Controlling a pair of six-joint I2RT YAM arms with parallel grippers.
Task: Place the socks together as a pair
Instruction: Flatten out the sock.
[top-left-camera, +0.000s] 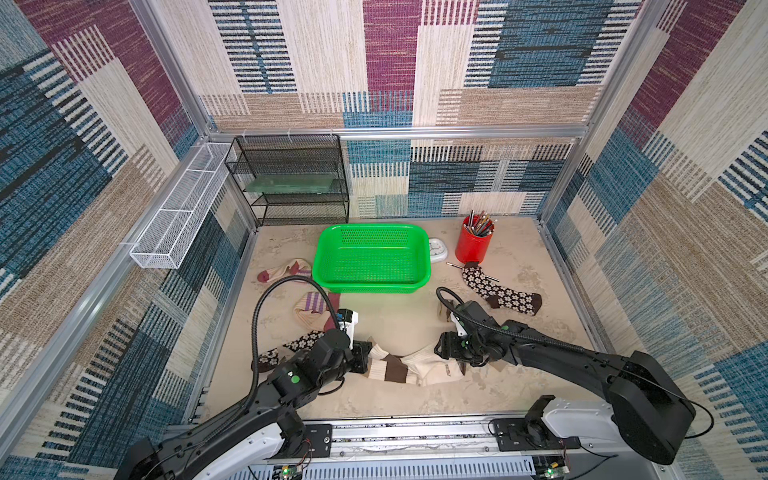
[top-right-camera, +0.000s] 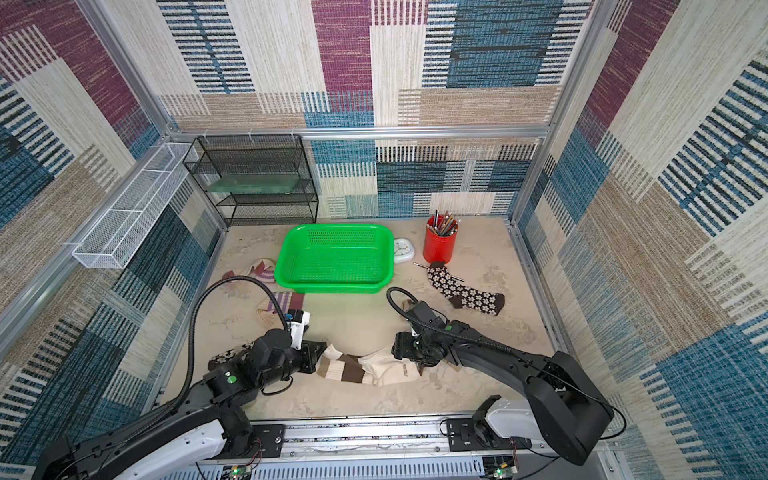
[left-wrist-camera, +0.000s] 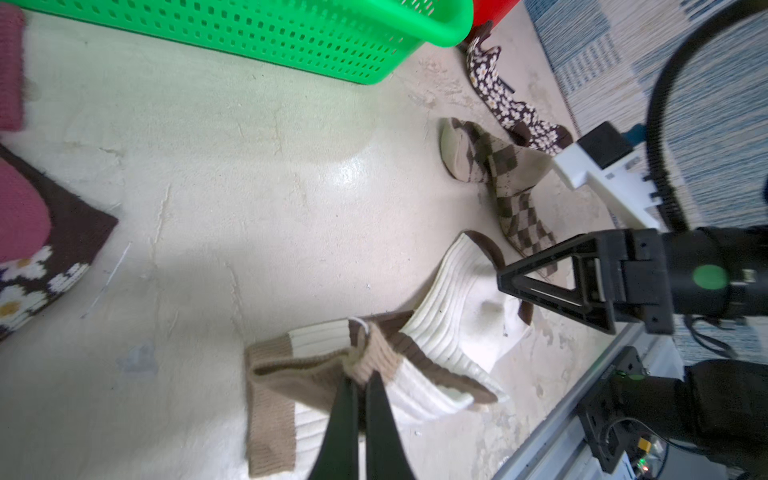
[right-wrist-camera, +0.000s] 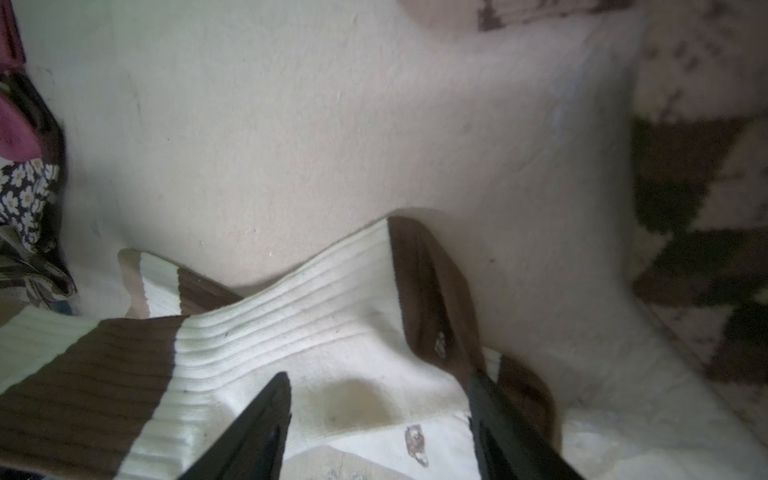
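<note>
Cream banded socks (top-left-camera: 395, 371): overlapped on counter (top-left-camera: 395, 320), 6 o'clock of green basket (top-left-camera: 370, 287).
Left jaws: pinching tan cuff (left-wrist-camera: 274, 386), 9 o'clock end.
Right jaws: spread astride cream foot (right-wrist-camera: 332, 365), 3 o'clock end.

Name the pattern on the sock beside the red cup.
Sock: white daisies on brown, best in a top view.

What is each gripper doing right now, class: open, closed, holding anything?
Left gripper: closed, pinching a banded sock by its tan cuff.
Right gripper: open, straddling a cream sock foot, not gripping it.
</note>
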